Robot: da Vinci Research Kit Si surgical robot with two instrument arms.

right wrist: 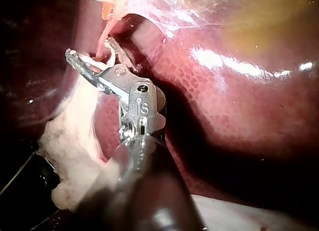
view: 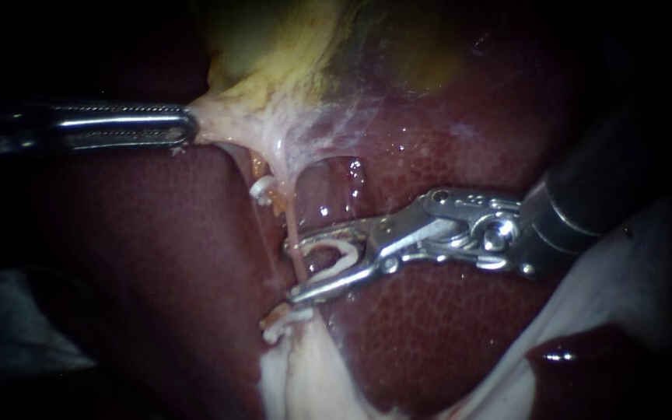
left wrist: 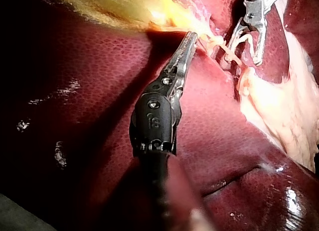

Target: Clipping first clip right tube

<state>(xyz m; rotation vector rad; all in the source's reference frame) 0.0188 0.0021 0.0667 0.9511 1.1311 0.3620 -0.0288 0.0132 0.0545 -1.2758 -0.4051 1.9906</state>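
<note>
My right instrument [view: 293, 271] comes in from the right, its jaws wide apart and holding an open white clip [view: 334, 260]. The jaws and clip straddle a thin pink tube [view: 293, 225], which runs down from the stretched pale tissue. In the right wrist view the same jaws [right wrist: 89, 51] sit around that tube [right wrist: 102, 42]. My left instrument [view: 188, 128] is shut on pale tissue at the gallbladder [view: 274, 47] and holds it taut to the left. The left wrist view shows its jaws [left wrist: 192, 38] gripping, with the right instrument [left wrist: 245, 48] beyond.
Dark red liver [view: 445, 327] surrounds the site. One white clip [view: 262, 188] sits on a strand left of the thin tube. Another white clip [view: 281, 323] lies below the right jaws, by pale fatty tissue [view: 305, 373]. Pale fatty tissue lies at the lower right.
</note>
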